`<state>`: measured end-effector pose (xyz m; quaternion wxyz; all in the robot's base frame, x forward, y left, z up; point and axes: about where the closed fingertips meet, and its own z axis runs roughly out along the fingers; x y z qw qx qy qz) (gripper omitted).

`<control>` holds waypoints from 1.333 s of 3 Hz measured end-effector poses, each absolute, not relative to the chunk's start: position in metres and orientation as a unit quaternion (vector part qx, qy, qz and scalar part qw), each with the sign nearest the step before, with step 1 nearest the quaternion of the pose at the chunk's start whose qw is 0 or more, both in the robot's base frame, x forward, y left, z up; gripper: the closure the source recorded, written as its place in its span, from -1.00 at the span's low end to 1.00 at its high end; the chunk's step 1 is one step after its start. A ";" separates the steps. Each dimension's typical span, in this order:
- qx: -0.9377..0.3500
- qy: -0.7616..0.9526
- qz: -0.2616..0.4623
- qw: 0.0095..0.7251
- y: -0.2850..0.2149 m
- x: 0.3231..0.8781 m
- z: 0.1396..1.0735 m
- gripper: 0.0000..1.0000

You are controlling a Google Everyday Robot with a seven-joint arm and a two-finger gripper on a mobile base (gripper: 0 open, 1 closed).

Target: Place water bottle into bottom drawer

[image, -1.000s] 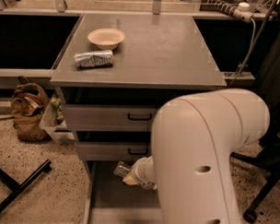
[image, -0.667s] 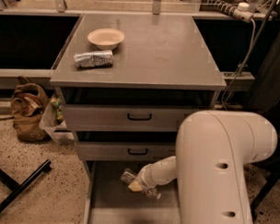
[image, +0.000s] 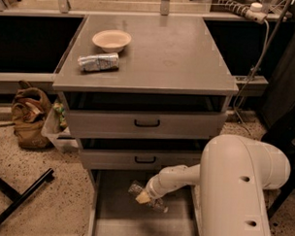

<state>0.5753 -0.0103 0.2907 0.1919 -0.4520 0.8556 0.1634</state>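
Observation:
The bottom drawer (image: 115, 221) is pulled out at the foot of the grey cabinet, a long flat-floored tray with thin side rails. My white arm reaches down into it from the right. My gripper (image: 144, 196) is low over the drawer floor, near its back. It is shut on the water bottle (image: 137, 190), a small clear bottle that lies tilted in the gripper, one end pointing up and left. Its cap and label do not show.
Two shallower drawers with black handles (image: 147, 123) sit shut above. A white bowl (image: 111, 40) and a silvery foil packet (image: 98, 63) lie on the cabinet top. A brown bag (image: 29, 117) and a black stand leg (image: 18, 199) are on the floor at left.
My arm has swung right and its forearm has stretched left, carrying the bottle lower and further over the open bottom drawer.

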 end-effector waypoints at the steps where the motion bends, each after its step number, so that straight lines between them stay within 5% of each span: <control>1: -0.452 0.855 0.164 0.192 -0.010 0.575 0.291 1.00; 4: -0.379 0.890 0.177 0.181 -0.012 0.568 0.210 1.00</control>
